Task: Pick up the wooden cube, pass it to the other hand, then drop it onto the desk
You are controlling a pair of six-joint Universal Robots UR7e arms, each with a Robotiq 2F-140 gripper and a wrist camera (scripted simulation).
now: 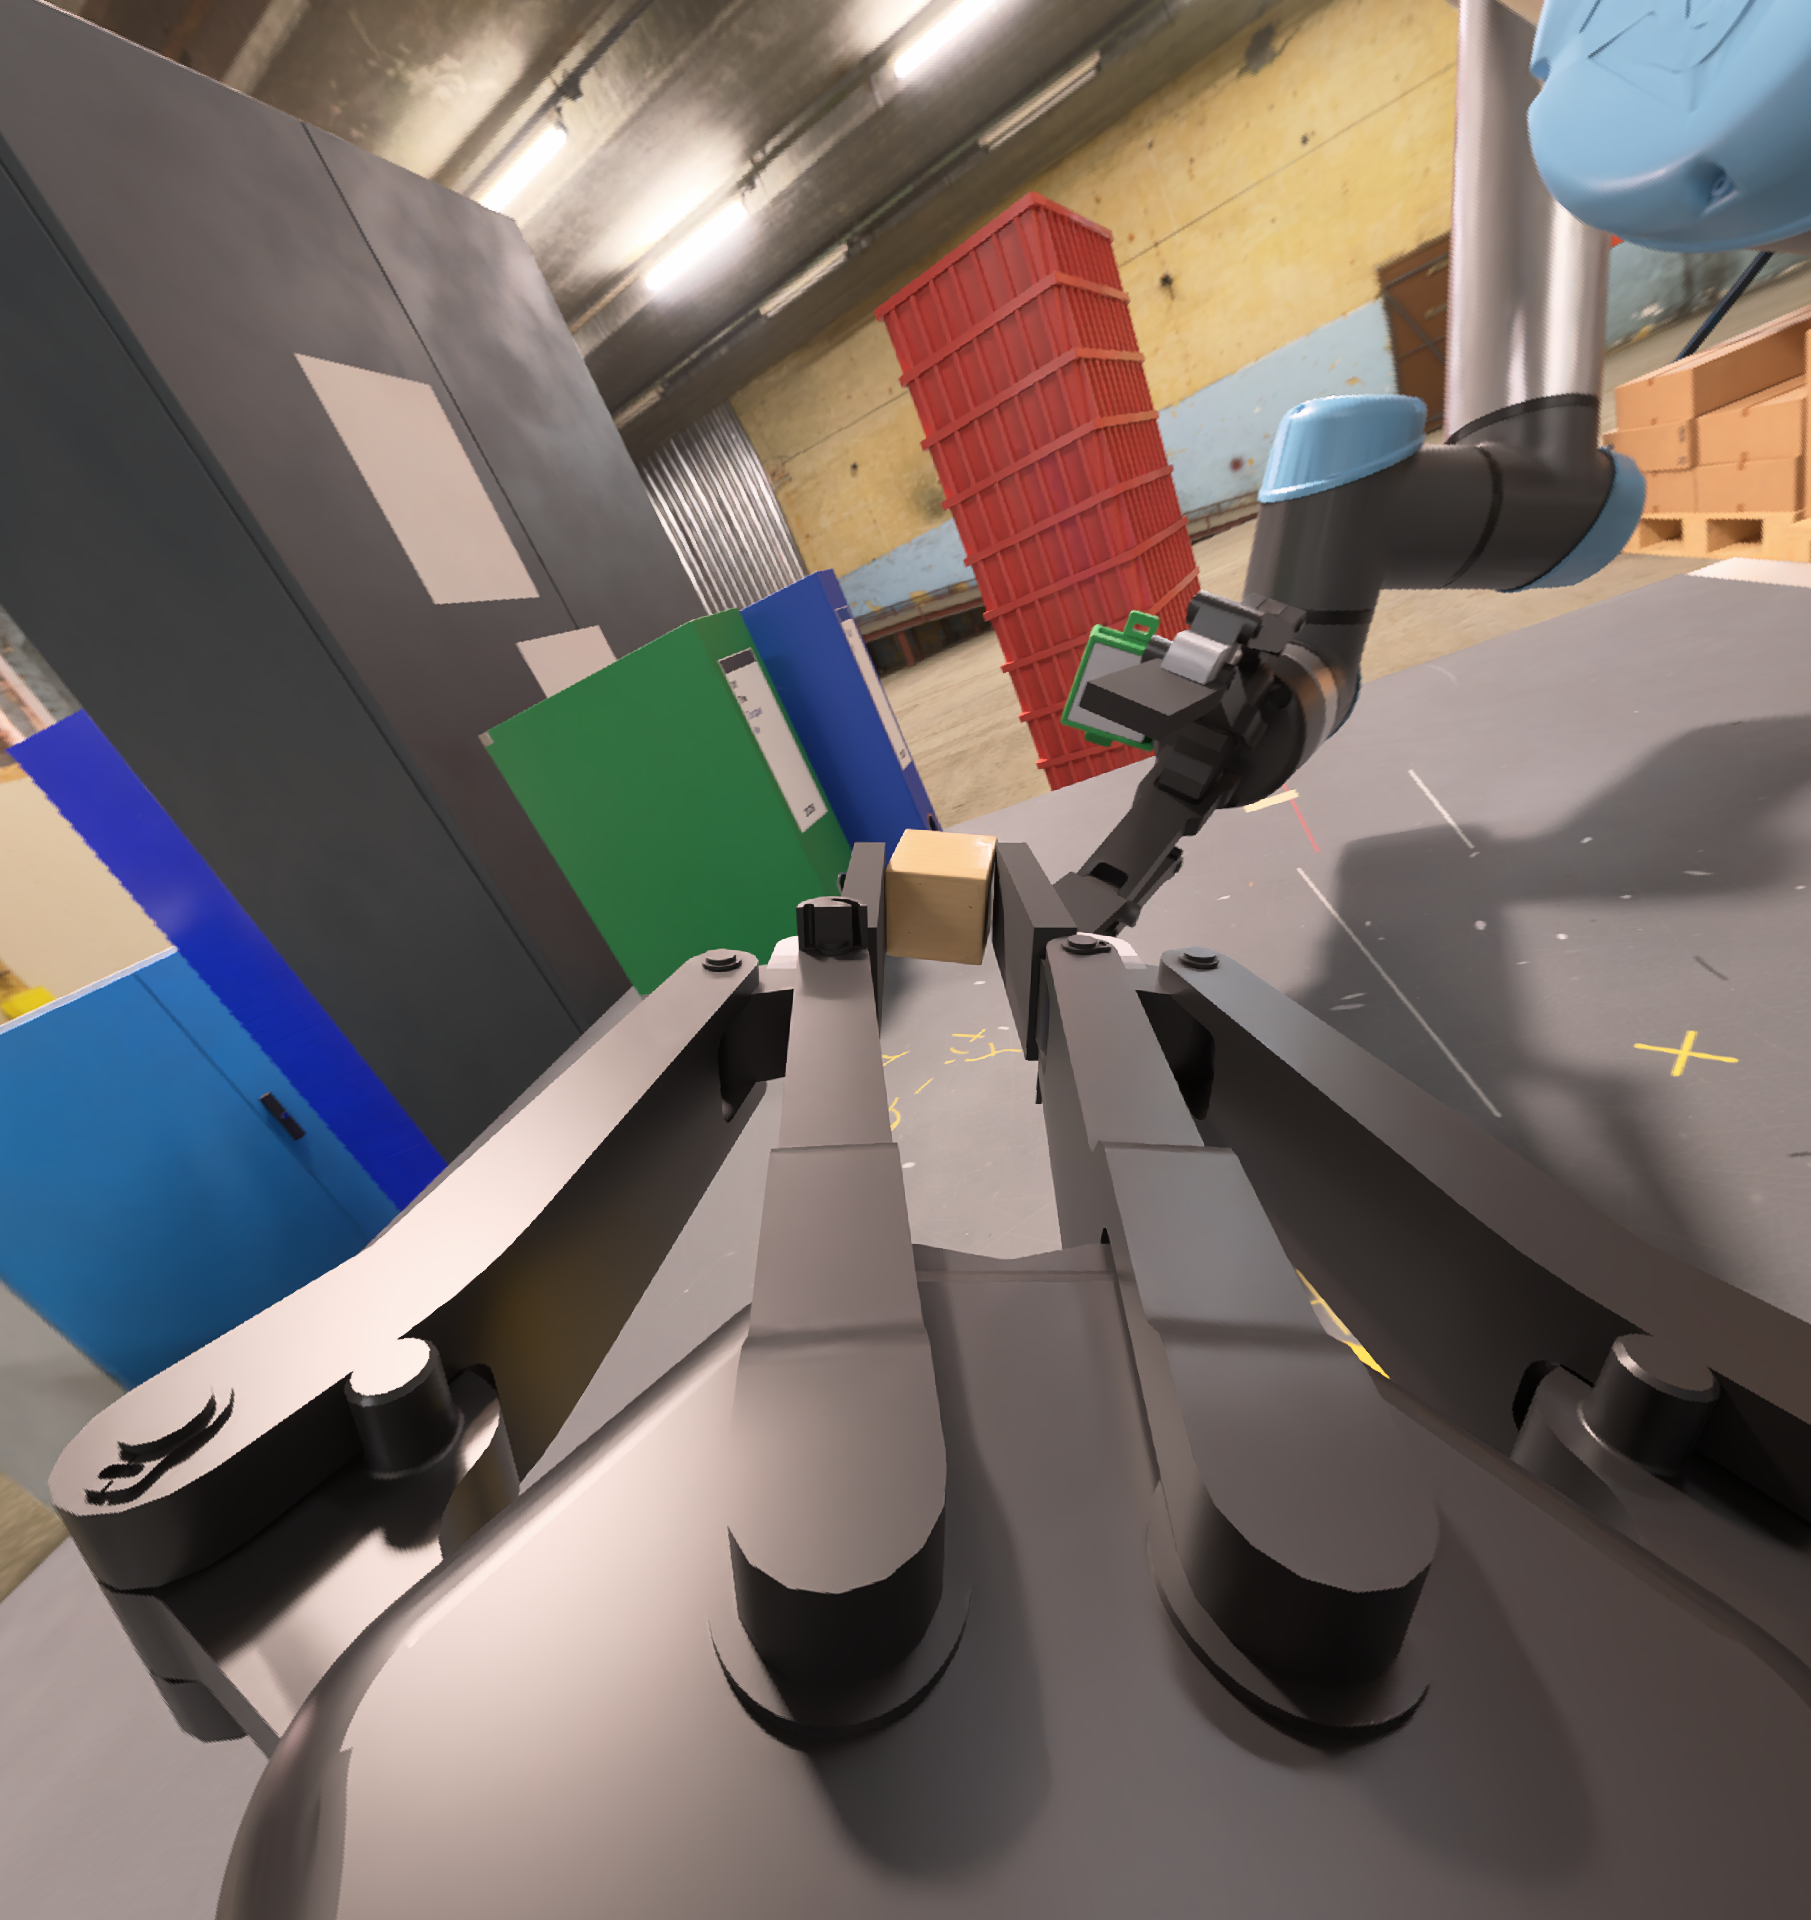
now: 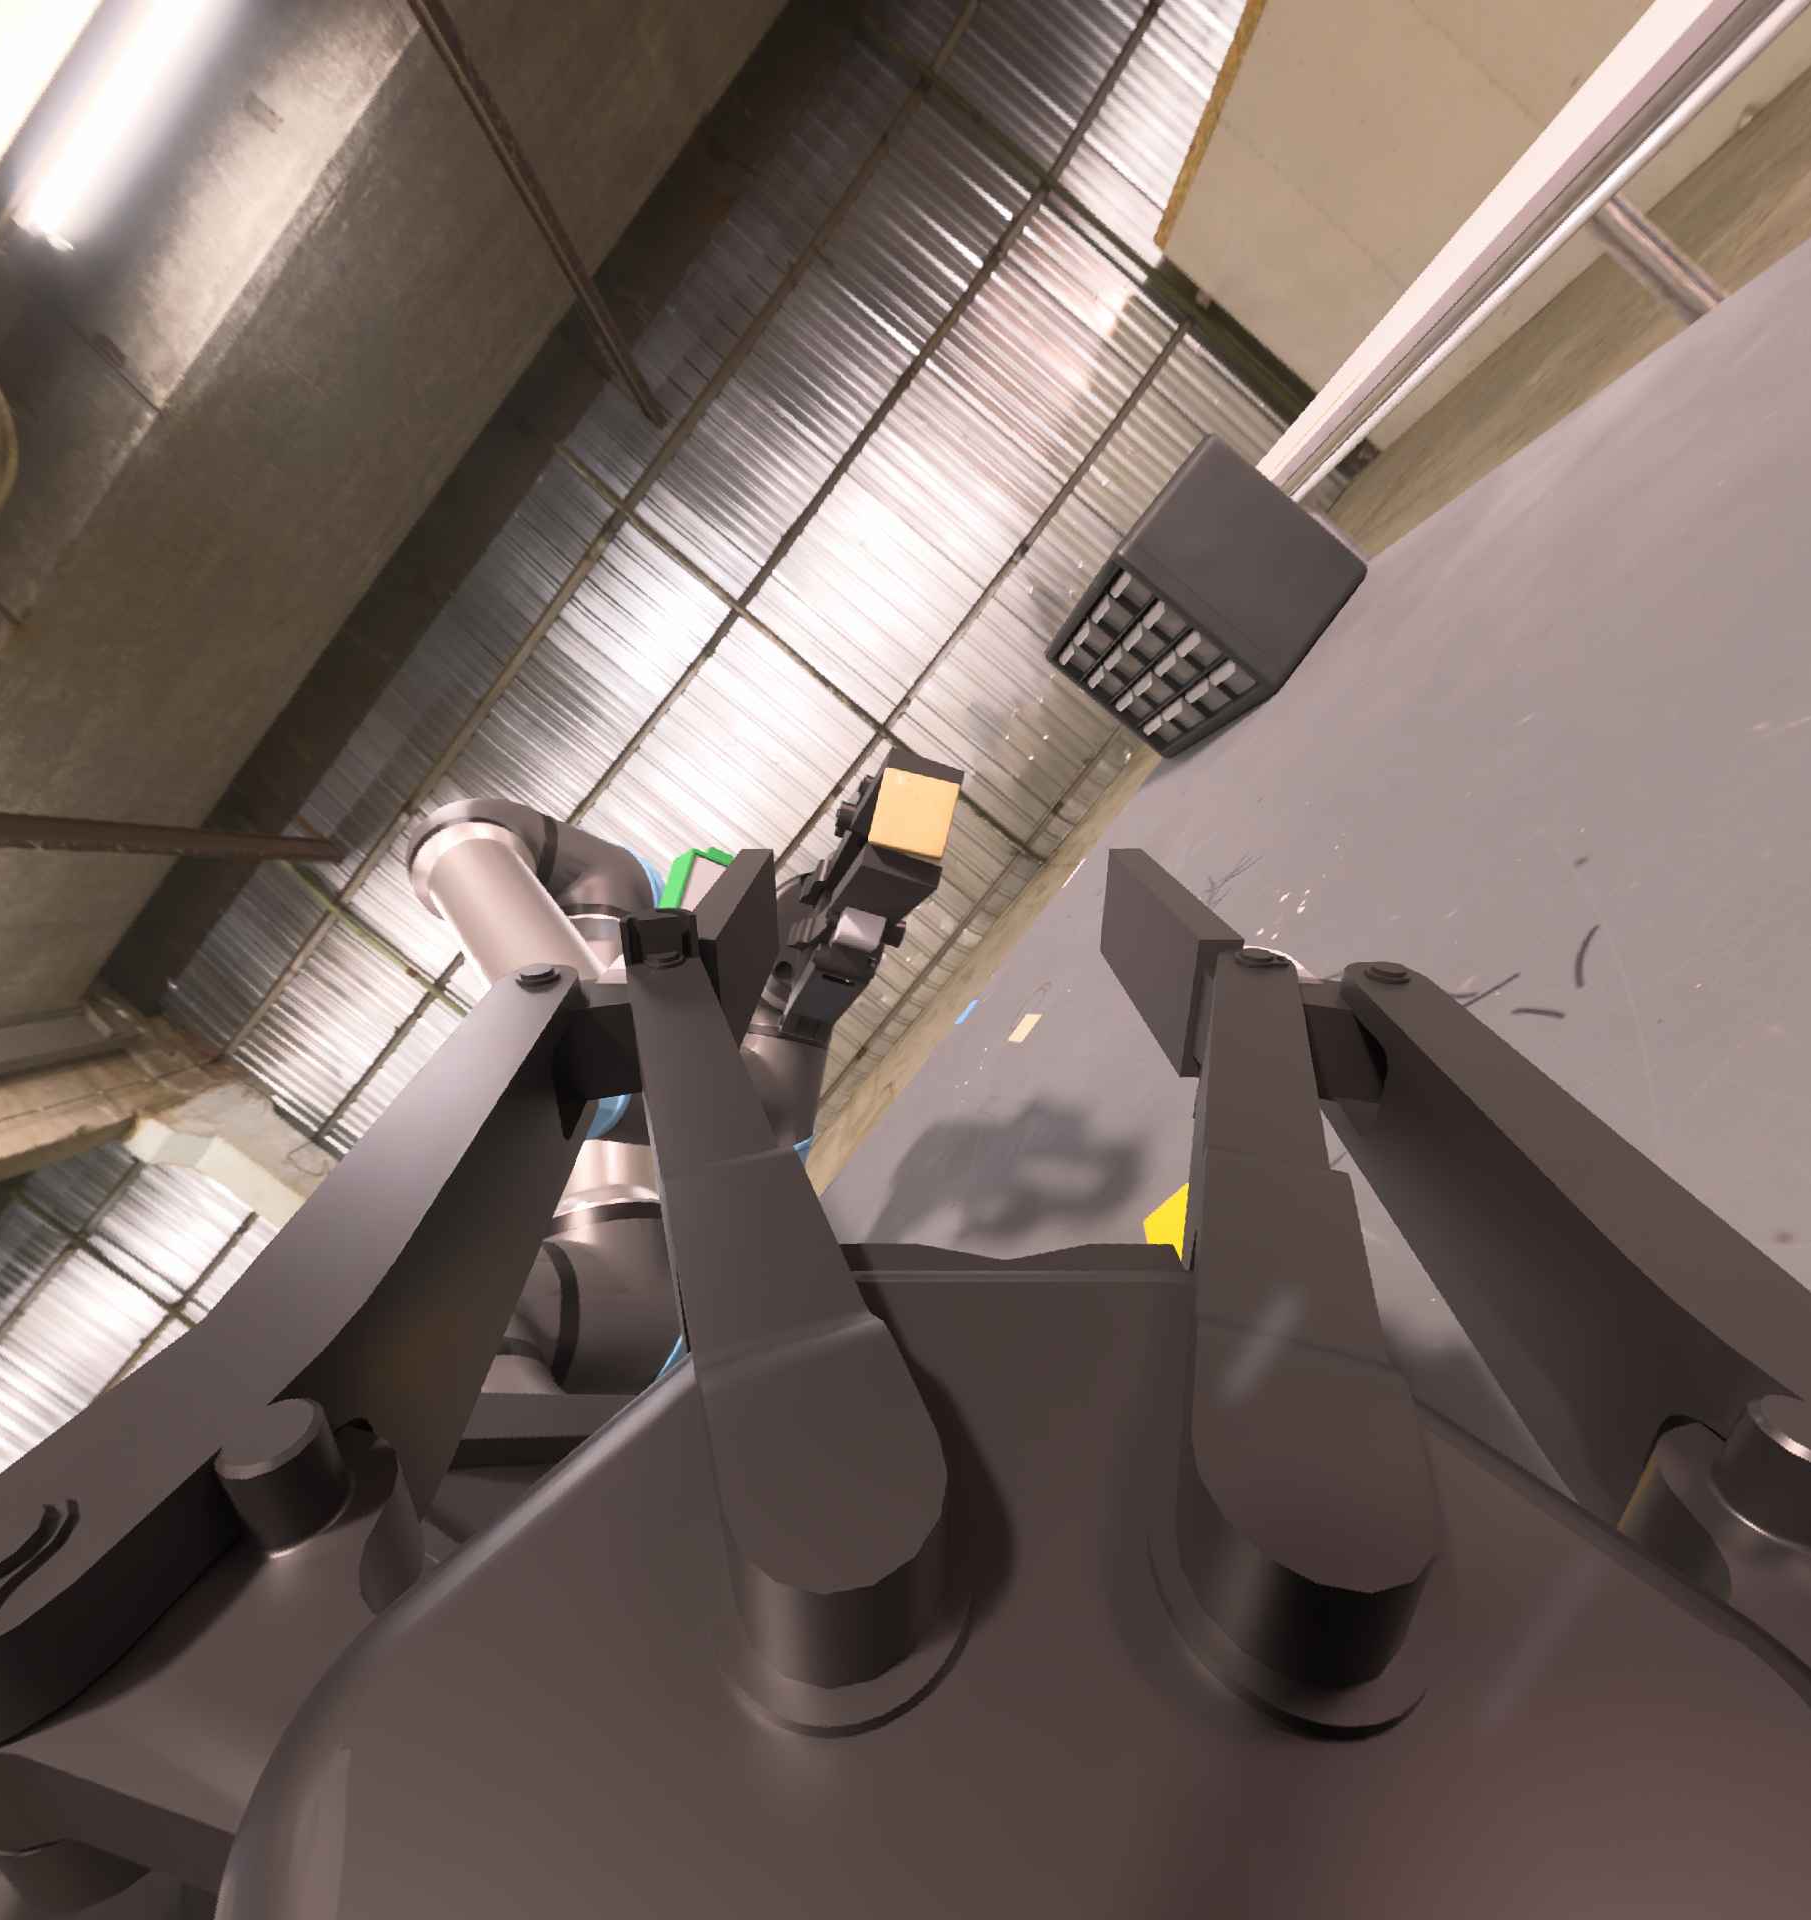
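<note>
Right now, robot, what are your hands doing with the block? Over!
Left gripper shut on wooden cube, held above the desk. Right gripper open, empty, facing the cube, not touching. Nothing between them. Over.

Beyond the claw, a tall red crate stack stands against a yellow wall; strip lights glow overhead.

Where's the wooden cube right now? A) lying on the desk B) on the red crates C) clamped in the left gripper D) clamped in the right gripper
C: the cube sits clamped in the left gripper, while the right gripper is open and empty.
</note>
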